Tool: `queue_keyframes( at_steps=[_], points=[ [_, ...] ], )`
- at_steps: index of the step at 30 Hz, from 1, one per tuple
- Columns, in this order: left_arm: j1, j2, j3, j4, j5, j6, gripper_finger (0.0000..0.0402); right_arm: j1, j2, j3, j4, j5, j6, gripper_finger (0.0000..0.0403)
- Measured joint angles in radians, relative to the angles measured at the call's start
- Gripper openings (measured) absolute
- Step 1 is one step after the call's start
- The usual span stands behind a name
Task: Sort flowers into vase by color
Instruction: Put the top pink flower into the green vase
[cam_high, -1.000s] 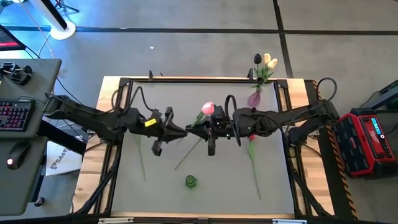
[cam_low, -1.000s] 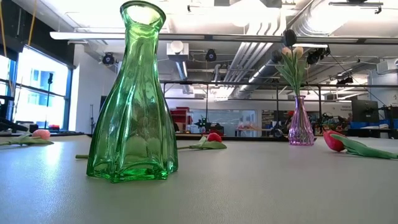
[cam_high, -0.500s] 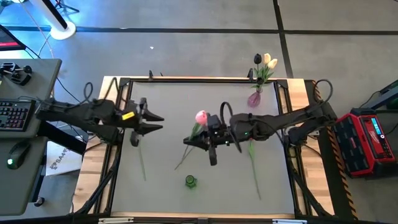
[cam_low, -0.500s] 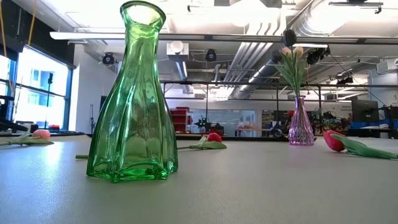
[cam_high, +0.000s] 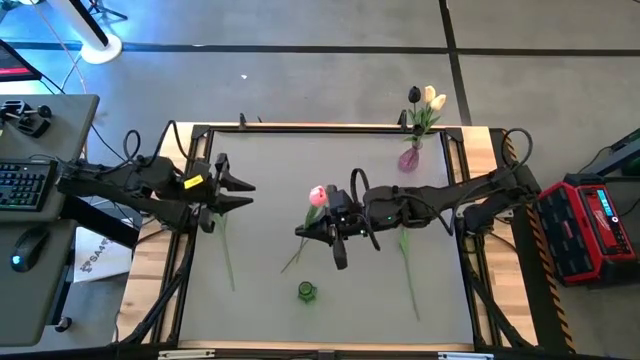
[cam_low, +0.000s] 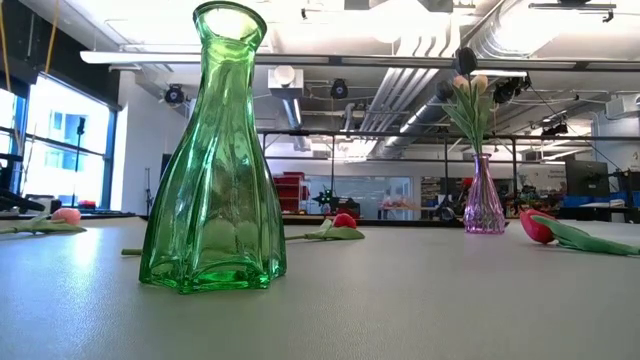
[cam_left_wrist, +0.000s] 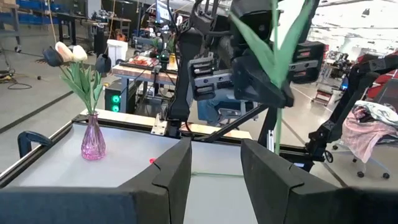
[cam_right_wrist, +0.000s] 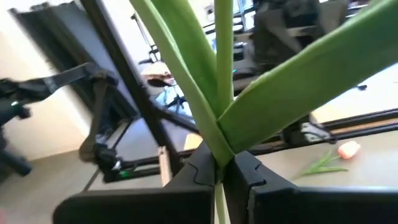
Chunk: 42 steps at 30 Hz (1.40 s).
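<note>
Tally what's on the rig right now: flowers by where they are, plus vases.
Flowers standing in a vase: 4
Pink tulip held in the right pincer: 1
Flowers lying on the table: 3 (left, middle, right)
Vases: 2 (pink vase, green vase)
Total: 10
The left pincer waits open at the table's left side.

My right gripper (cam_high: 312, 230) sits mid-table, behind the near vase (cam_high: 306, 291); my left gripper (cam_high: 240, 190) hangs by the left edge — another vase (cam_high: 408, 157) stands far right.
</note>
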<state>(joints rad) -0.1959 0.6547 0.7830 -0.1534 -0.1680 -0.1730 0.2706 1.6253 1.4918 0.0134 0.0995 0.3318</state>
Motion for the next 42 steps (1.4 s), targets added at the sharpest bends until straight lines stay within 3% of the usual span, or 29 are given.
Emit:
queue_keyframes(
  at_steps=[11, 25, 42],
  points=[
    [0.0, 0.021, 0.0, -0.002, 0.0, 0.0, 0.0129, 0.048, 0.0, 0.0, -0.05, -0.108, -0.015, 0.0],
    [0.0, 0.036, 0.0, -0.001, 0.001, 0.001, 0.0129, 0.072, 0.037, 0.001, -0.046, -0.039, -0.076, 0.0],
    [0.0, 0.042, 0.0, -0.007, 0.001, 0.001, 0.0129, 0.103, 0.111, 0.001, -0.046, -0.068, -0.108, 0.0]
  ],
)
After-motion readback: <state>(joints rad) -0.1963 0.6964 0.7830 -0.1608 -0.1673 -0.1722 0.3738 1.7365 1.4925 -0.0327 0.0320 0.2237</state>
